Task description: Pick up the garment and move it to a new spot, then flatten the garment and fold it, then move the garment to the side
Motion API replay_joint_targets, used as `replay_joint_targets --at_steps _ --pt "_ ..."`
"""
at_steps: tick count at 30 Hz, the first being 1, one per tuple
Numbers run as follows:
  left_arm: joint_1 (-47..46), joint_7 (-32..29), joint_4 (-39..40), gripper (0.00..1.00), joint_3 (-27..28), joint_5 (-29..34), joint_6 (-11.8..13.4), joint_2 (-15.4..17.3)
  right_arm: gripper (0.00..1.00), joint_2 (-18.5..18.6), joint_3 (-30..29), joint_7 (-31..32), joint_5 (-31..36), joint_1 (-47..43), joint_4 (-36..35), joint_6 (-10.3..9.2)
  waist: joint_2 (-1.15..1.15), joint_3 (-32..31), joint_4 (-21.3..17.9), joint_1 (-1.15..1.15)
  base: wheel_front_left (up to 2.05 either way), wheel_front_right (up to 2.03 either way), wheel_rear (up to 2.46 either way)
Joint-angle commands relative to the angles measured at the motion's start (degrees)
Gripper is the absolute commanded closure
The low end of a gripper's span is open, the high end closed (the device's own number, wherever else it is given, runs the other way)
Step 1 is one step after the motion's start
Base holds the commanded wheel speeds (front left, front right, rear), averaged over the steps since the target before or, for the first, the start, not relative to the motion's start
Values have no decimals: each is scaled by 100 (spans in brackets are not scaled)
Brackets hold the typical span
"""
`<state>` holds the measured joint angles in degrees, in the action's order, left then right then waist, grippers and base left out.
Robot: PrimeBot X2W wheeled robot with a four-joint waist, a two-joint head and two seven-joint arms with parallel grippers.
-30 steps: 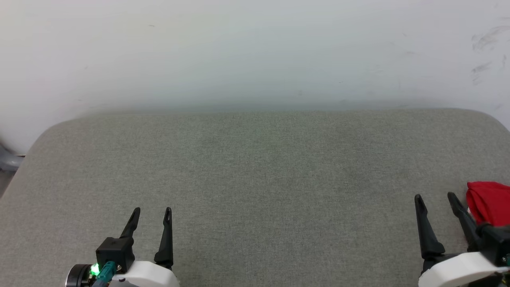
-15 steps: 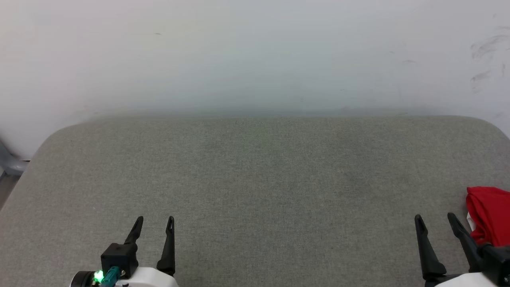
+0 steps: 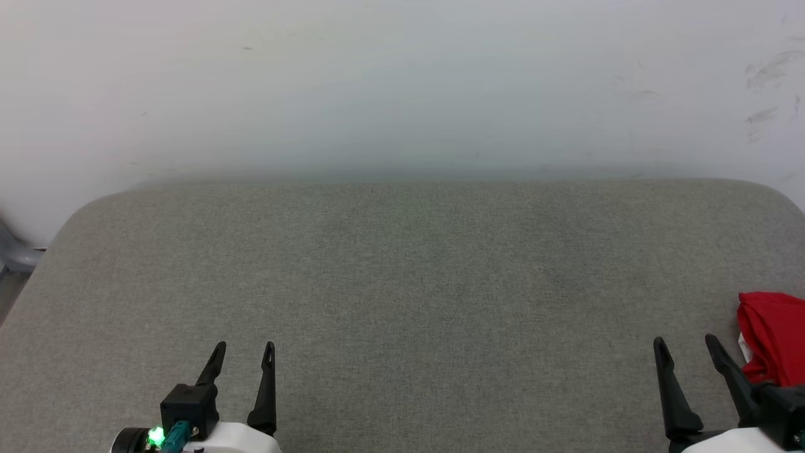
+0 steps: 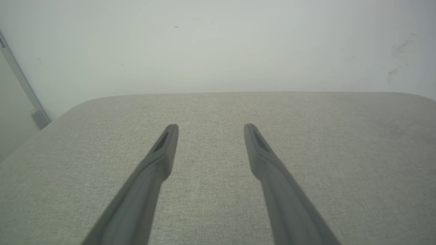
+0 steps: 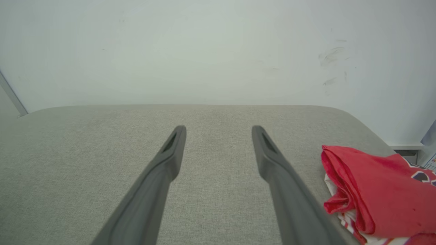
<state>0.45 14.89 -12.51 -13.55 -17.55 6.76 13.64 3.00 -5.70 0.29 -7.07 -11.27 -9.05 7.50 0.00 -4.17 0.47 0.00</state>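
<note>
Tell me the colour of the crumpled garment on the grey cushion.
Red garment, white at its underside; clearest in the right wrist view.

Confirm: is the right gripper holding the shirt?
No, the right gripper is open and empty, and the shirt lies bunched beside it.

The garment [image 3: 770, 330] lies on the cushion's [image 3: 402, 283] right end, just right of the right gripper [image 3: 684, 341].

A bare indoor room, kind unclear: a grey cloth-covered pad [image 3: 402, 283] across the lower frame, a scuffed white wall [image 3: 402, 82] above.
</note>
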Motion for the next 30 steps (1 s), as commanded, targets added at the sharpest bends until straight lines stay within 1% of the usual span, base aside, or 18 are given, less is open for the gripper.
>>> replay_joint_targets --at_steps 1,4,5,9,13,14,30 --pt "30 42 -1 0 23 11 -16 -16 0 -22 -3 -39 -7 59 14 -2 0 8 0 0 0 0 0" --pt "56 41 -16 0 16 11 -30 -25 0 -22 0 -61 -22 64 21 -2 0 12 1 0 0 0 0" --pt "3 1 -8 100 13 14 -24 -12 100 0 -1 -31 -3 20 8 0 0 13 0 0 0 0 0" --pt "85 -47 -155 100 6 -67 -39 -64 100 -3 12 -25 -93 -30 193 1 0 17 0 0 0 0 0" --pt "30 -174 -165 100 129 -485 -117 -120 100 -1 13 7 -583 71 307 1 0 31 -2 0 0 0 0" --pt "30 -174 -165 100 129 -485 -117 -120 100 -1 13 7 -583 71 307 1 0 31 -2 0 0 0 0" --pt "-128 -589 -148 100 529 -1979 -398 -322 100 15 8 126 -2297 446 731 1 0 84 -8 0 0 0 0"
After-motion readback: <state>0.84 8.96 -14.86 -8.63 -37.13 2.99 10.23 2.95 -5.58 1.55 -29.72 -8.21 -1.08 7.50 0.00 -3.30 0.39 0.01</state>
